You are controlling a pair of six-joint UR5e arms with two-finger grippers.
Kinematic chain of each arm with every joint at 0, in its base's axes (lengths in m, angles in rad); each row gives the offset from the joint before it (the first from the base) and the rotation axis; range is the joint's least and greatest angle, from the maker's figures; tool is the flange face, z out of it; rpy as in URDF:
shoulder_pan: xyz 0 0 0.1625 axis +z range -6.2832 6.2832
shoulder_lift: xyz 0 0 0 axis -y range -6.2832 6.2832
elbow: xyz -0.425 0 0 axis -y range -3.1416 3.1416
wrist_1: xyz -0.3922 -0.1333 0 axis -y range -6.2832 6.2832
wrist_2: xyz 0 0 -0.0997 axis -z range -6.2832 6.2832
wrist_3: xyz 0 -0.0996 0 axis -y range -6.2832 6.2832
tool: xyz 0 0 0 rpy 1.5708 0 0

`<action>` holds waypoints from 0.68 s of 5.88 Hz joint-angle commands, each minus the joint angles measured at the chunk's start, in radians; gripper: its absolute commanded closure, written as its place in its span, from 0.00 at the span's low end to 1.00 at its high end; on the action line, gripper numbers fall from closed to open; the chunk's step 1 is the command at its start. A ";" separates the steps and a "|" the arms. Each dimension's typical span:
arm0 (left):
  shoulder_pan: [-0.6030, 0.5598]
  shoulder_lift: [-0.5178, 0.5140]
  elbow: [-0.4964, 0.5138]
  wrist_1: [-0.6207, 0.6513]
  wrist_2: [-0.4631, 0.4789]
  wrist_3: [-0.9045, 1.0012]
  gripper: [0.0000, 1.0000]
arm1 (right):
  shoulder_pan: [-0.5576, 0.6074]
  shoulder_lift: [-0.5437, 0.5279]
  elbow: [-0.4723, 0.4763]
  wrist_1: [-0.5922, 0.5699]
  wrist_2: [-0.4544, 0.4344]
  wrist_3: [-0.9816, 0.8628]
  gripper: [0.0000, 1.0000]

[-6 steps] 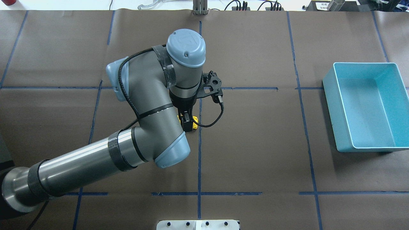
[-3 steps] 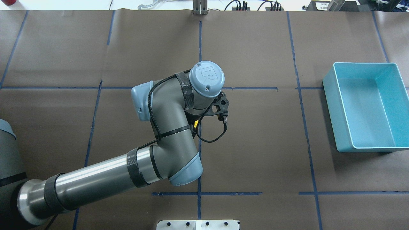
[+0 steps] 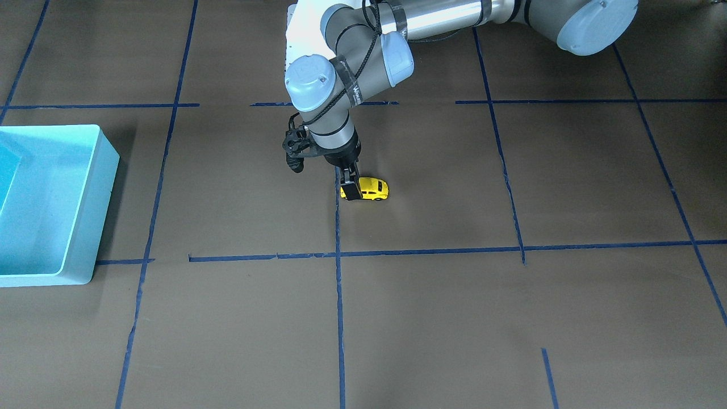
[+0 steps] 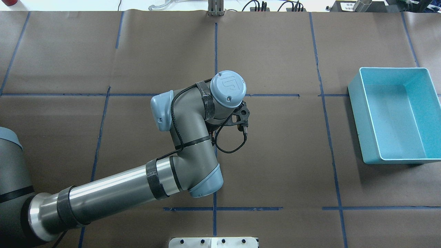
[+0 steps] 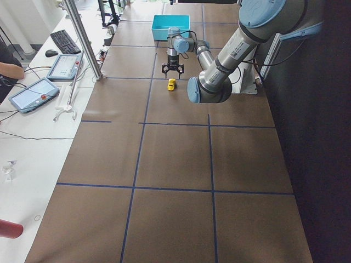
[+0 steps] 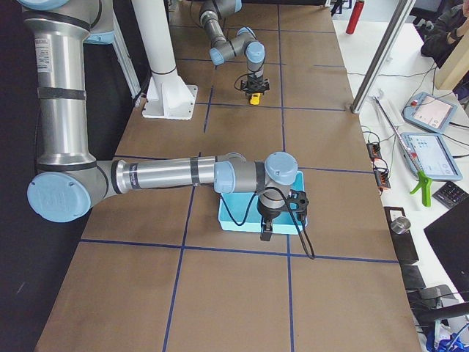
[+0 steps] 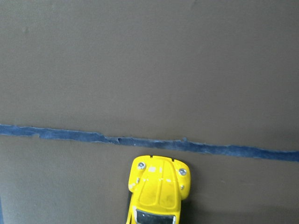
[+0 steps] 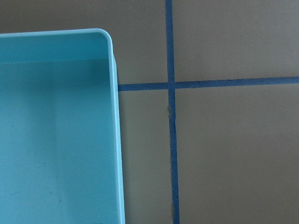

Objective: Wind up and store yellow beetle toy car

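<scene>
The yellow beetle toy car [image 3: 374,189] stands on its wheels on the brown table, just beside a blue tape line. My left gripper [image 3: 352,193] reaches straight down and is open above the car near one end. One black finger [image 3: 351,189] shows in front of the car. The left wrist view shows the car's hood [image 7: 159,191] at the bottom edge. In the overhead view my left wrist [image 4: 227,89] hides the car. My right gripper [image 6: 267,231] hangs by a corner of the light blue bin [image 6: 242,220]; I cannot tell whether it is open or shut.
The light blue bin [image 4: 396,160] stands at the table's right end and holds nothing; it also shows in the front view [image 3: 93,227] and in the right wrist view [image 8: 116,140]. Blue tape lines [image 3: 431,251] divide the table into squares.
My left wrist has swung to the right and toward the robot's side. It now covers the car in the overhead view. The car has stayed at about the same spot.
</scene>
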 commanded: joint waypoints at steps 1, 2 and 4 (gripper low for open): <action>0.003 -0.017 0.070 -0.050 0.003 -0.001 0.00 | 0.000 0.000 0.001 0.000 0.000 0.000 0.00; 0.006 -0.019 0.075 -0.066 0.003 -0.001 0.02 | 0.000 0.000 0.001 0.000 0.000 0.000 0.00; 0.013 -0.019 0.104 -0.130 0.003 0.000 0.09 | 0.000 -0.002 0.002 0.000 0.002 0.000 0.00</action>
